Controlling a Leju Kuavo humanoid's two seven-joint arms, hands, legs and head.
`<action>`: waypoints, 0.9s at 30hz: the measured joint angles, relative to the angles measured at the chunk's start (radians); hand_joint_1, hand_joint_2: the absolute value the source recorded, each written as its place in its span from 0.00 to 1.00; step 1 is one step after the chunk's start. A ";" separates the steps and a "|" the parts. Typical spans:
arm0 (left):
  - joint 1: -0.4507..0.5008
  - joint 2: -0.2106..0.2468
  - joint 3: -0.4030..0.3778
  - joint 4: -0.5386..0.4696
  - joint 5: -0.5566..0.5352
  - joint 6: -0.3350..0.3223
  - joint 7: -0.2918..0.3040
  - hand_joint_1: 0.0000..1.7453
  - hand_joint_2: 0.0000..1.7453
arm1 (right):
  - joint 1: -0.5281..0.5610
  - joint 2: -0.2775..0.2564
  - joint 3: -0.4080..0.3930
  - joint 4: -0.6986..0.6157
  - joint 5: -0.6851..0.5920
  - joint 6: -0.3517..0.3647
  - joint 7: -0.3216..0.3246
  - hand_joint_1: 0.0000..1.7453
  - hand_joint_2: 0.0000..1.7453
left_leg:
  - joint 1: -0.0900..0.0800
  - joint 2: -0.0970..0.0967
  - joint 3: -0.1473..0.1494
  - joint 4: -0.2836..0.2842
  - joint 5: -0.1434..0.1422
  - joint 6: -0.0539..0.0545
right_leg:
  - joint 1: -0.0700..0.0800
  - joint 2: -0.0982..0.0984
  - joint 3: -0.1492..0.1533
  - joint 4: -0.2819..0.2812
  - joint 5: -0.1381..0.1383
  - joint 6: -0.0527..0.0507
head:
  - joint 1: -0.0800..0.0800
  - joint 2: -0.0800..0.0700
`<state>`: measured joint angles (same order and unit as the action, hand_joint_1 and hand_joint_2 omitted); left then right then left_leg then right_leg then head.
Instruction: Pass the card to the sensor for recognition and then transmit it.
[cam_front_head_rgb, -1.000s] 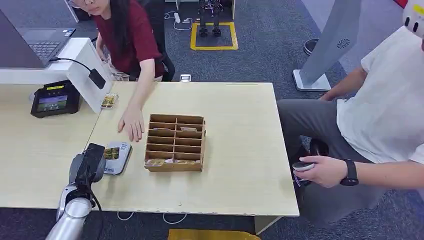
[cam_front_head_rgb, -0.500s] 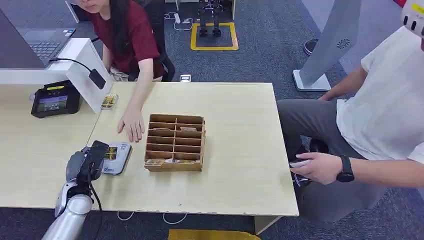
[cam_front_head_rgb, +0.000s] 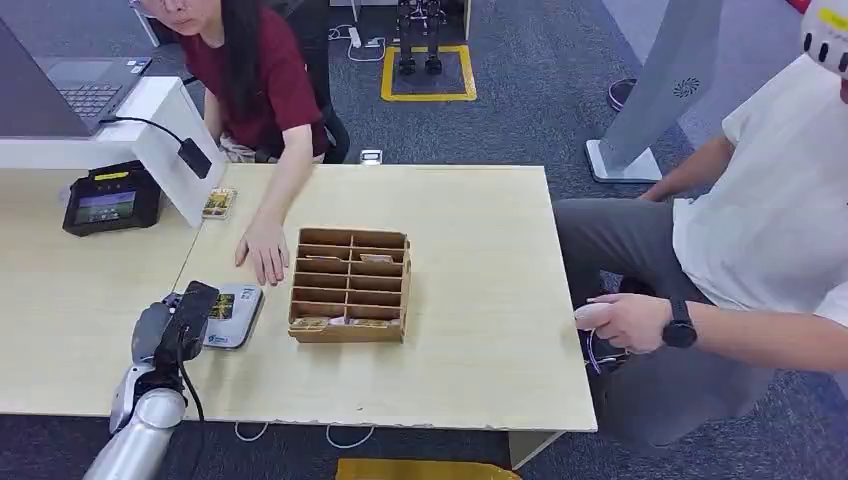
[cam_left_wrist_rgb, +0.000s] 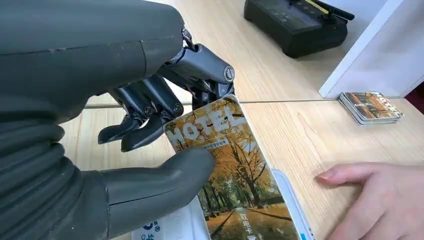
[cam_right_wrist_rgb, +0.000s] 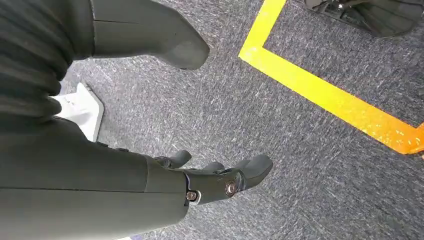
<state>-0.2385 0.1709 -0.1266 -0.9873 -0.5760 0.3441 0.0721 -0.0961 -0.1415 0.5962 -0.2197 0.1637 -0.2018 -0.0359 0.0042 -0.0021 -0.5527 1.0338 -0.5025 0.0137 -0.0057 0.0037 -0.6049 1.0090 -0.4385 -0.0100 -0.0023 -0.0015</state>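
Wooden organizer (cam_front_head_rgb: 350, 285) beside person's hand (cam_front_head_rgb: 262, 250).

A glossy rectangular hotel card printed with golden autumn trees (cam_left_wrist_rgb: 235, 170) is held in my left hand over the pale grey, flat rectangular sensor pad (cam_front_head_rgb: 238, 312) on the light wooden table (cam_front_head_rgb: 480, 300).

Looks like an office or lab set up as a mock hotel front desk: light wood table (cam_front_head_rgb: 480, 300) on grey carpet (cam_front_head_rgb: 520, 120), white counter divider (cam_front_head_rgb: 165, 140) with a laptop (cam_front_head_rgb: 85, 85) behind it, black payment-type terminal (cam_front_head_rgb: 105, 200) (screen too small to read), cardboard slotted organizer (cam_front_head_rgb: 350, 285), yellow floor tape (cam_front_head_rgb: 428, 70) marking a bay, two people seated at the table.
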 joint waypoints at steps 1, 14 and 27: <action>0.000 0.000 0.000 0.000 0.000 0.000 0.000 1.00 1.00 | 0.000 0.000 0.000 0.000 0.000 0.000 0.000 0.00 1.00 | 0.000 0.000 0.000 0.000 0.000 0.000 | 0.000 0.000 0.000 0.000 0.000 0.000 | 0.000 0.000; -0.035 -0.002 -0.065 0.033 -0.382 0.098 0.138 1.00 1.00 | -0.008 0.003 0.000 -0.007 0.023 0.007 0.012 0.00 1.00 | 0.000 0.000 0.000 0.000 0.001 0.000 | 0.000 0.000 0.000 0.000 0.001 -0.001 | 0.000 0.000; -0.076 -0.023 -0.150 0.101 -0.600 0.089 0.212 1.00 1.00 | -0.019 0.009 0.000 -0.014 0.041 0.015 0.018 0.00 1.00 | 0.000 0.000 0.000 0.000 0.002 -0.001 | 0.000 0.000 0.000 0.000 0.001 -0.001 | 0.000 0.000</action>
<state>-0.3147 0.1476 -0.2766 -0.8862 -1.1761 0.4334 0.2838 -0.1155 -0.1324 0.5966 -0.2342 0.2049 -0.1865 -0.0179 0.0041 -0.0024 -0.5524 1.0336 -0.5006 0.0131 -0.0057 0.0035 -0.6049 1.0093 -0.4375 -0.0112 -0.0027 -0.0011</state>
